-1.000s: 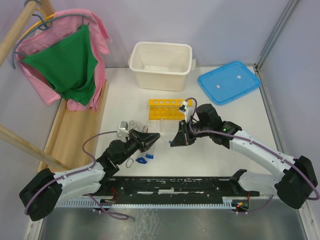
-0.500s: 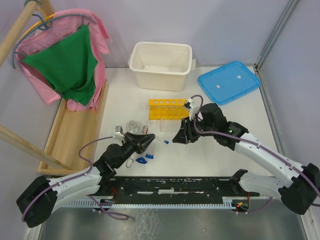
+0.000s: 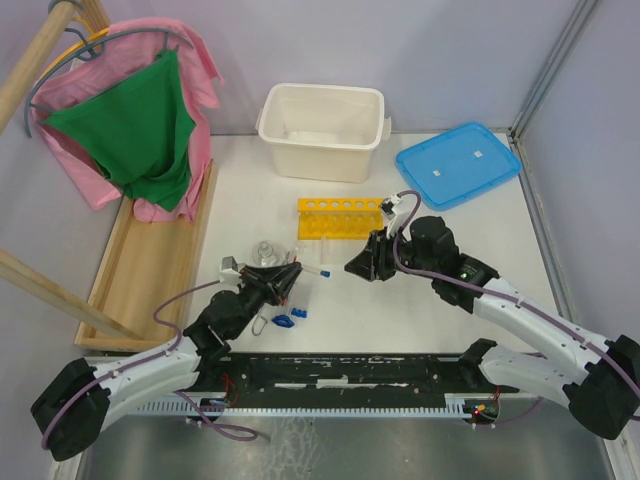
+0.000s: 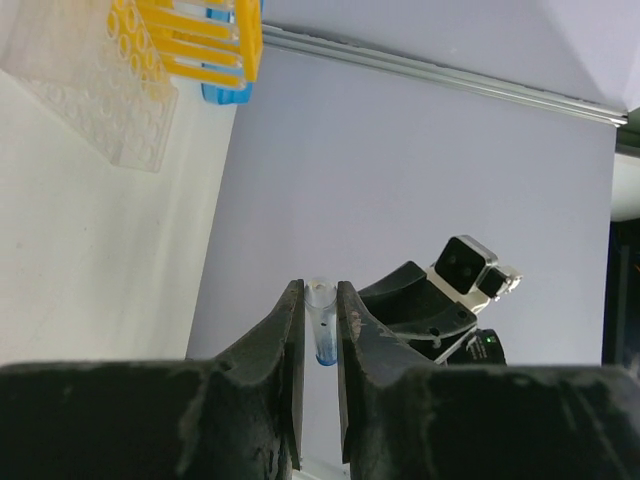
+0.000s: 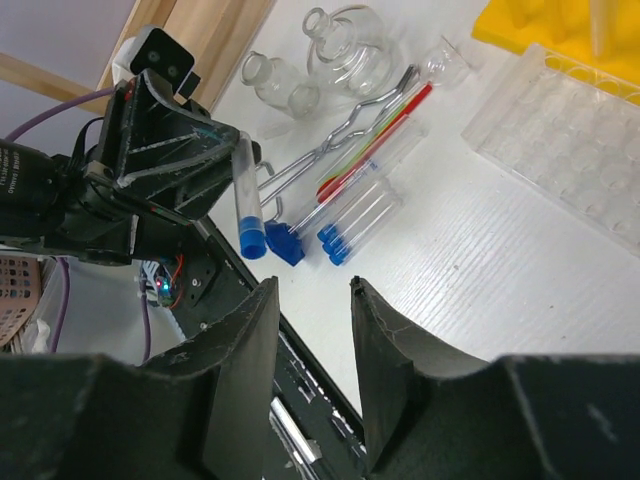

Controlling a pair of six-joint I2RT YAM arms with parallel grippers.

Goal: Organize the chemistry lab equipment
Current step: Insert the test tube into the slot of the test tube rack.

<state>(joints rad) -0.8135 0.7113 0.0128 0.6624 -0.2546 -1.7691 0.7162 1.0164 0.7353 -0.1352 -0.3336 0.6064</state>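
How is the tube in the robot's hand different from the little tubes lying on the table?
The held tube is pinched between the left fingers, while the lying tubes rest flat on the table, untouched. The held tube is alone, its blue cap at the free end. The lying tubes sit bunched side by side next to the tongs. Both kinds are clear with blue caps.
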